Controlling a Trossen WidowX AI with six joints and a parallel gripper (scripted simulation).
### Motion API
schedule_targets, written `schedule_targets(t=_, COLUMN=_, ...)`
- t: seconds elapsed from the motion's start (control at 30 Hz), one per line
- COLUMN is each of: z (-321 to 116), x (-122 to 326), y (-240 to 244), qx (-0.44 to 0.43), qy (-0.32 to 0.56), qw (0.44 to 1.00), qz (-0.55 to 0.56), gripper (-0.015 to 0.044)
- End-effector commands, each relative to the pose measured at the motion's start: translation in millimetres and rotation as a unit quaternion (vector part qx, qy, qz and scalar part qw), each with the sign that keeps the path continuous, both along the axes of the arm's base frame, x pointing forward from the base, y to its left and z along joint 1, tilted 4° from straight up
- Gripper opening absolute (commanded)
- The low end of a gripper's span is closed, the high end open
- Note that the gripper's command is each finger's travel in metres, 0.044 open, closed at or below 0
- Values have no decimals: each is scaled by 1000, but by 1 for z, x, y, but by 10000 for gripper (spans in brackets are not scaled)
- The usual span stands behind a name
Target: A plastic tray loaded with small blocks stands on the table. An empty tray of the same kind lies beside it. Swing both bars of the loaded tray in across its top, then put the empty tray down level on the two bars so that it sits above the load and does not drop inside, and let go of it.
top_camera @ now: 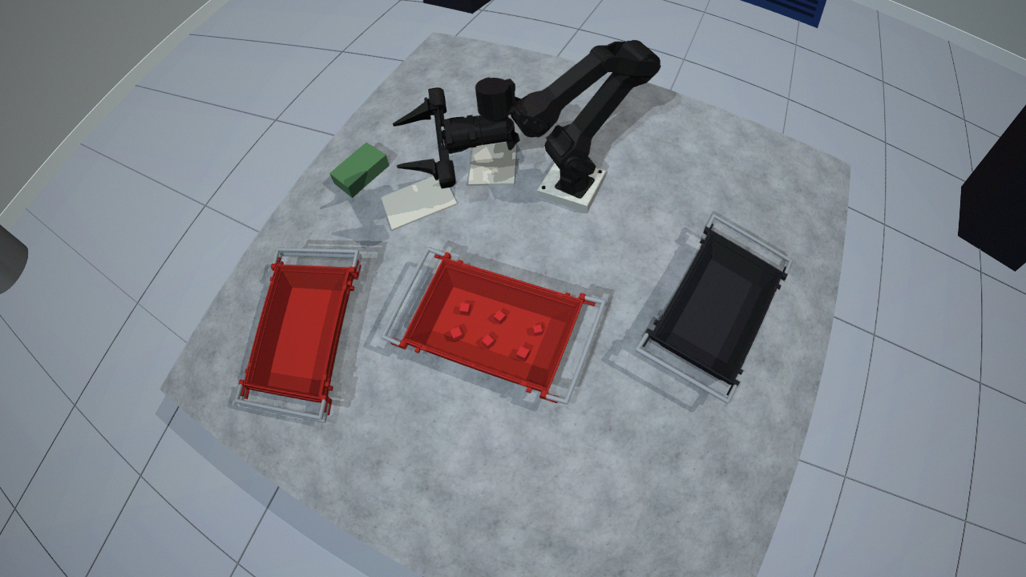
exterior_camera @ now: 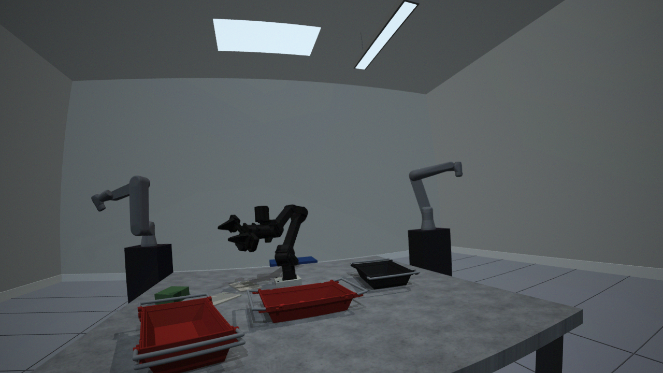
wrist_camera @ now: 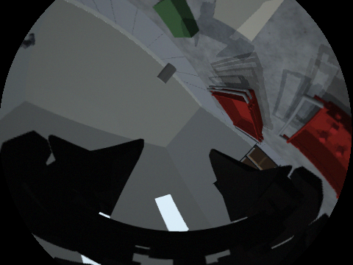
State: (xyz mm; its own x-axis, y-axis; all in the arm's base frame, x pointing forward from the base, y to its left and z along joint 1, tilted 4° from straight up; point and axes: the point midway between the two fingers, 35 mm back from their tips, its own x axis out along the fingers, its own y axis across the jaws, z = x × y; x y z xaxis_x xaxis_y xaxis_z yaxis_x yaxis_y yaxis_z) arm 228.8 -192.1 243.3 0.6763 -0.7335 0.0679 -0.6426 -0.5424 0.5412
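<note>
The loaded red tray (top_camera: 502,287) (exterior_camera: 310,306) (wrist_camera: 312,143) stands mid-table with several small red blocks (top_camera: 499,316) spread on its floor. Its left bar (top_camera: 408,290) and right bar (top_camera: 587,351) stick out past its ends; the top is open. The empty red tray (top_camera: 300,322) (exterior_camera: 173,331) (wrist_camera: 246,112) stands upright on the table to its left in the top view. Bars and corner lugs look doubled there, like two nested trays. My gripper (top_camera: 396,145) (exterior_camera: 224,233) (wrist_camera: 178,148) is open and empty, raised in the air, pointing sideways beyond both red trays.
A black tray (top_camera: 710,308) (exterior_camera: 382,275) with bars out stands right of the loaded tray. A green block (top_camera: 358,168) (exterior_camera: 172,292) (wrist_camera: 176,16) and two flat pale plates (top_camera: 419,203) (top_camera: 493,168) lie near and below the gripper.
</note>
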Motion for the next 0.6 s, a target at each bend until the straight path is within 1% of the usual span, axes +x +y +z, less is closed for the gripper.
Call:
schedule_targets(t=0.0, z=0, x=0, y=0, qx=0, qy=0, qw=1000, qz=0, gripper=374)
schedule_targets(t=0.23, z=0, x=2, y=0, qx=2, qy=3, qw=1000, qz=1, gripper=190)
schedule_targets(t=0.37, z=-4, x=34, y=-6, qx=48, qy=65, qw=996, qz=26, gripper=85)
schedule_targets(t=0.57, z=-20, x=86, y=-8, qx=129, qy=179, qw=973, qz=66, gripper=83)
